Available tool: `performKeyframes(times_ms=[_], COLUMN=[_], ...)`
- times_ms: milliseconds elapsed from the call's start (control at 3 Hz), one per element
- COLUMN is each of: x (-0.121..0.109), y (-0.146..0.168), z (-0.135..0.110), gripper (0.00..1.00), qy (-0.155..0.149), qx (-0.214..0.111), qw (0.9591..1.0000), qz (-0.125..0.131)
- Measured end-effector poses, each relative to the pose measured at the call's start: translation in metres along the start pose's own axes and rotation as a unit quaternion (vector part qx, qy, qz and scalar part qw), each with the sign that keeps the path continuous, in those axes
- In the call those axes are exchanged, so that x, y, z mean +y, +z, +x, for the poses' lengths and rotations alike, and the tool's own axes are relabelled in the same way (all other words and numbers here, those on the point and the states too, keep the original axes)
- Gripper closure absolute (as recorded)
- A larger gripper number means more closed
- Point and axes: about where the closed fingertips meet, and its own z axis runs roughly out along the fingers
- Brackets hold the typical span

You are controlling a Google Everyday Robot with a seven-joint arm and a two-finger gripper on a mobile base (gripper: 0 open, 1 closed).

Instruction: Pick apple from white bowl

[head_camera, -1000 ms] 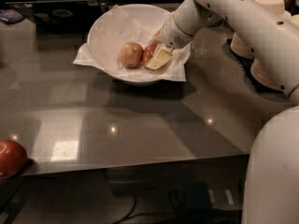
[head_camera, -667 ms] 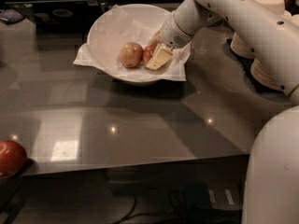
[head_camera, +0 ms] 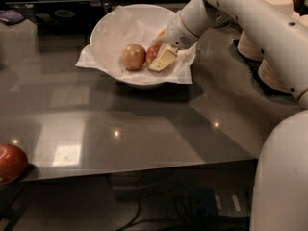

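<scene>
The white bowl (head_camera: 111, 29) with its crinkled paper liner stands at the back middle of the dark table. Two apples lie in it. The small red-blushed apple (head_camera: 152, 55) lies right of centre, partly hidden by my gripper. A paler yellow-tan apple (head_camera: 133, 57) lies just to its left, touching or nearly touching it. My gripper (head_camera: 161, 49) reaches down into the bowl from the upper right and sits right at the red apple, against its right side.
A bigger dark red apple (head_camera: 9, 162) sits at the table's front left edge. Stacks of beige paper bowls (head_camera: 276, 8) stand at the back right, behind my arm. A small dark object (head_camera: 12, 16) lies at the back left. The table's front edge (head_camera: 144, 167) runs below.
</scene>
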Motion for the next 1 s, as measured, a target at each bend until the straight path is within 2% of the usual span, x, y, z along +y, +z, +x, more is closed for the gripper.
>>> performKeyframes(times_ms=[333, 1000], x=[0.001, 0.008], y=[-0.017, -0.057], z=[-0.019, -0.053], gripper=[1.0, 1.0], qy=[0.002, -0.001], qx=[-0.052, -0.153], qw=[0.9986, 0.9883], qz=[-0.002, -0.004])
